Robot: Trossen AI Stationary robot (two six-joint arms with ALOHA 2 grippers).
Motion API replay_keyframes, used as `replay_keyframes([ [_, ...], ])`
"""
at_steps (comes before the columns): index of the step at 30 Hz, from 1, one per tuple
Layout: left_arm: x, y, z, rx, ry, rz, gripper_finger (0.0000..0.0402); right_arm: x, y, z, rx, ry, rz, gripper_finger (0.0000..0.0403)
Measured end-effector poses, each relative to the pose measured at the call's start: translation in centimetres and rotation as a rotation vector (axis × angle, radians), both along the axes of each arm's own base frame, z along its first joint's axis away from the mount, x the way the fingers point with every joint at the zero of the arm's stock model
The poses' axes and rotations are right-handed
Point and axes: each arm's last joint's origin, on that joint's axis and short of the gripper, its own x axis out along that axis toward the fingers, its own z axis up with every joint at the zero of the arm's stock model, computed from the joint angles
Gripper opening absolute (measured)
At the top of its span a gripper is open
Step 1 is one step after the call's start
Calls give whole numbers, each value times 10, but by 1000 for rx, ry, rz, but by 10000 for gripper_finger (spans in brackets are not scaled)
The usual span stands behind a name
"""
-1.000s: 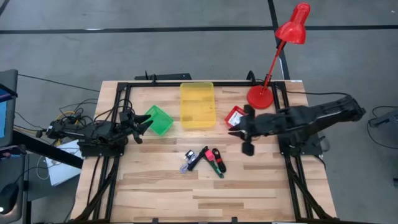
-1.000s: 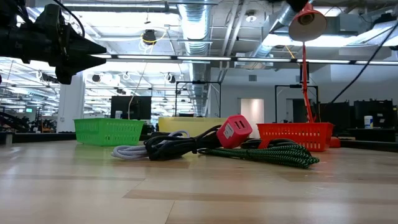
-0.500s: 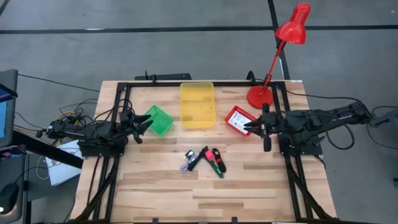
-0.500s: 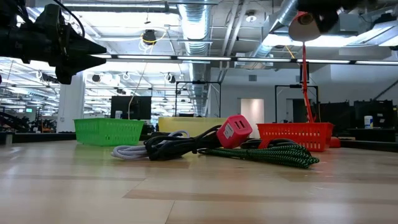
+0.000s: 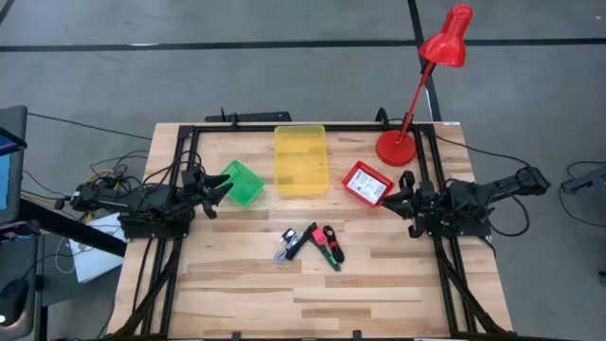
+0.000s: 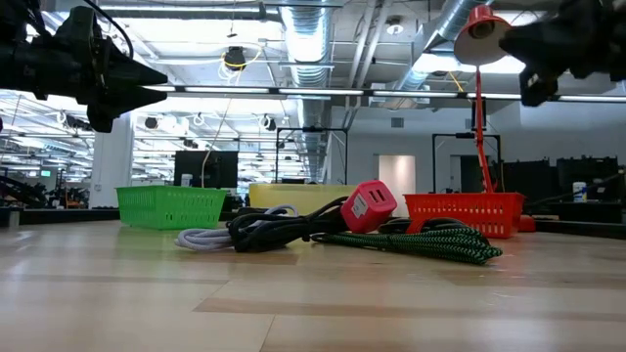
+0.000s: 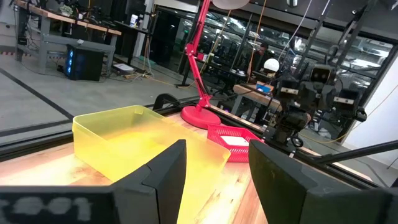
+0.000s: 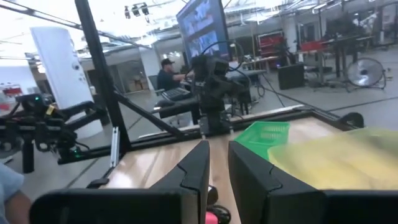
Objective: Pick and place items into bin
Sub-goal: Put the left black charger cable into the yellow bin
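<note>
Three bins are being kept along the table's far edge: a green basket toward the left, a yellow bin at the middle, shown empty, and a red basket toward the right, holding a white packet. The items, a tangle of cables and a red-pink plug, are being left at the table's centre, well apart from every bin. A red lamp is standing behind the red basket. The left gripper is being held spread beside the green basket; the right gripper, fingers nearly together and empty, is being held at the right edge.
</note>
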Motion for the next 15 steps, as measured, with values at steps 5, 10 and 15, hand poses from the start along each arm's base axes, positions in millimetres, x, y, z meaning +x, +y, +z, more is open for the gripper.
replay_keyframes([
  [5, 0, 0, 0, 0, 1, 0, 166, -5, 1, -15, 8, -24, 22, 54],
  [10, 0, 0, 0, 0, 0, 0, 166, -8, 1, -19, 11, -3, 36, 54],
  [15, 0, 0, 0, 0, 0, 0, 166, -8, 2, -23, -26, 43, 42, 54],
])
